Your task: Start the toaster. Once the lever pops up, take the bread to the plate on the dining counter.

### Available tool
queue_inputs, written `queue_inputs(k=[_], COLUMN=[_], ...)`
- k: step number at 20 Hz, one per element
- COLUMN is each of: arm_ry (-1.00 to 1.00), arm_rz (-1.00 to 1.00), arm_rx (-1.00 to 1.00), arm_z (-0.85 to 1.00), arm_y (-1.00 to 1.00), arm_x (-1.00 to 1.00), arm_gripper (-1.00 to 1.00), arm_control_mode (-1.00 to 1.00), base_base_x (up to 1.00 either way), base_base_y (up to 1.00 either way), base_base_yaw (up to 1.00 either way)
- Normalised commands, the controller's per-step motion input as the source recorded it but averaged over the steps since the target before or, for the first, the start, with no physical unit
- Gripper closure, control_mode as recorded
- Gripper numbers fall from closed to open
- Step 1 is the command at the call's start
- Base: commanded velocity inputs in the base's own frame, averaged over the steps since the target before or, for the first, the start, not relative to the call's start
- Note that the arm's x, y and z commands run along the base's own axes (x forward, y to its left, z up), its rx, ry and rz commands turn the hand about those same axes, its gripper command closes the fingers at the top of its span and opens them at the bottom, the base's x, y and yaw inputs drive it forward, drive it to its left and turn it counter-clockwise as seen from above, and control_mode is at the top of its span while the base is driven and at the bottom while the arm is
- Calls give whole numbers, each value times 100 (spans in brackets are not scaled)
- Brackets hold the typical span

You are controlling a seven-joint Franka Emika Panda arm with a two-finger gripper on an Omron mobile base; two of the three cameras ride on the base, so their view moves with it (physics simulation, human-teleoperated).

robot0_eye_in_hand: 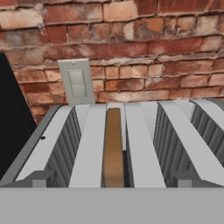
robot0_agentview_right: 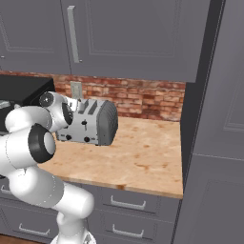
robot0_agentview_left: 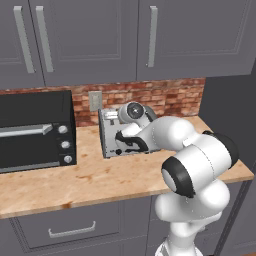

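Note:
The silver-grey toaster [robot0_agentview_left: 110,136] [robot0_agentview_right: 95,121] stands on the narrow wood counter against the brick wall. The hand view looks down along the toaster's [robot0_eye_in_hand: 92,148] slots. A brown bread slice [robot0_eye_in_hand: 113,148] sits on edge in one of the middle slots. My gripper [robot0_agentview_left: 126,143] hangs close over the toaster's front end, largely masked by my own arm. Its fingertips are spread apart, and nothing lies between them. Two black levers [robot0_agentview_right: 85,123] show on the toaster's front. The plate and the dining counter are out of view.
A large black toaster oven [robot0_agentview_left: 35,130] [robot0_agentview_right: 24,90] stands just left of the toaster. A wall outlet [robot0_eye_in_hand: 77,82] [robot0_agentview_left: 95,100] sits on the brick behind. Grey cabinets hang overhead, and a tall grey cabinet [robot0_agentview_right: 214,143] ends the counter [robot0_agentview_left: 75,182] on the right.

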Motion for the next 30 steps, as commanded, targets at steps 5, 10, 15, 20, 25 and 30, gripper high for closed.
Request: queue_inputs(k=[5, 10, 15, 20, 25, 30], arm_ry=[0, 0, 0, 0, 0, 0], arm_rz=[0, 0, 0, 0, 0, 0], arm_rx=[0, 0, 0, 0, 0, 0], arm_z=[0, 0, 0, 0, 0, 0], arm_y=[0, 0, 0, 0, 0, 0], arm_x=[0, 0, 0, 0, 0, 0], arm_gripper=[-100, -100, -100, -100, -100, -100], arm_control_mode=[-100, -100, -100, -100, -100, -100], base_base_x=[0, 0, 0, 0, 0, 0], base_base_y=[0, 0, 0, 0, 0, 0], base_base_yaw=[0, 0, 0, 0, 0, 0])
